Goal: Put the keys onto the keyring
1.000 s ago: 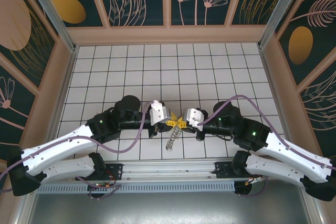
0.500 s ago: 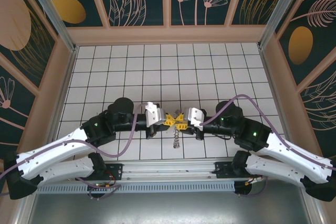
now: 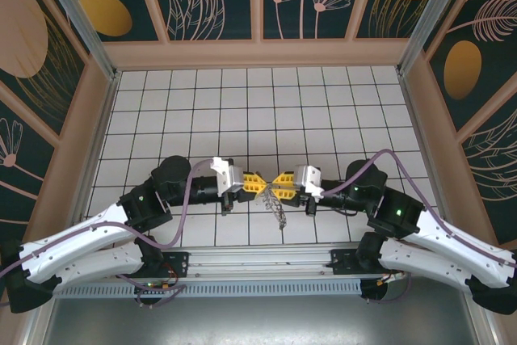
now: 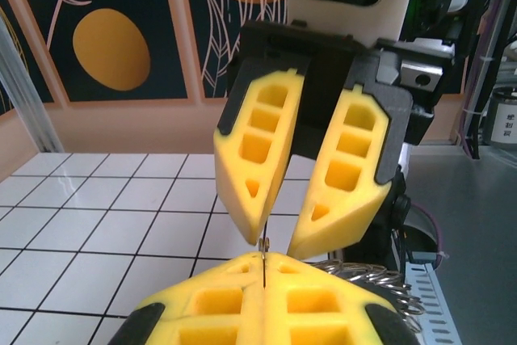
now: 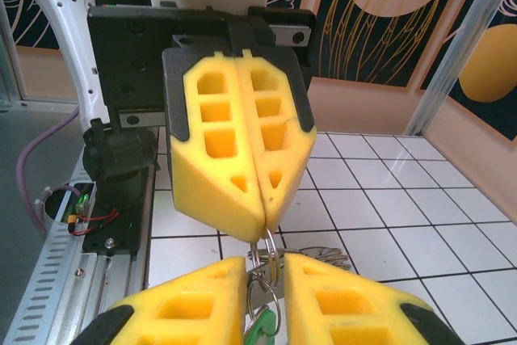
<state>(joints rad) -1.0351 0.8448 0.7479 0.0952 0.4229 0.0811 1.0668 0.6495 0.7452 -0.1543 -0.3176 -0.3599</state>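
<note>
The left gripper's (image 3: 257, 184) jaws clamp the keyring (image 5: 266, 254) high above the tabletop. The right gripper's (image 3: 279, 184) jaws stand slightly parted around the green key (image 5: 260, 332); whether they pinch it cannot be told. A sideways tug could slip the key free and drop it.

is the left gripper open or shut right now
Shut on the keyring. In the right wrist view, the left gripper has its yellow jaws pressed together with no gap, pinching the top of the metal loop.
</note>
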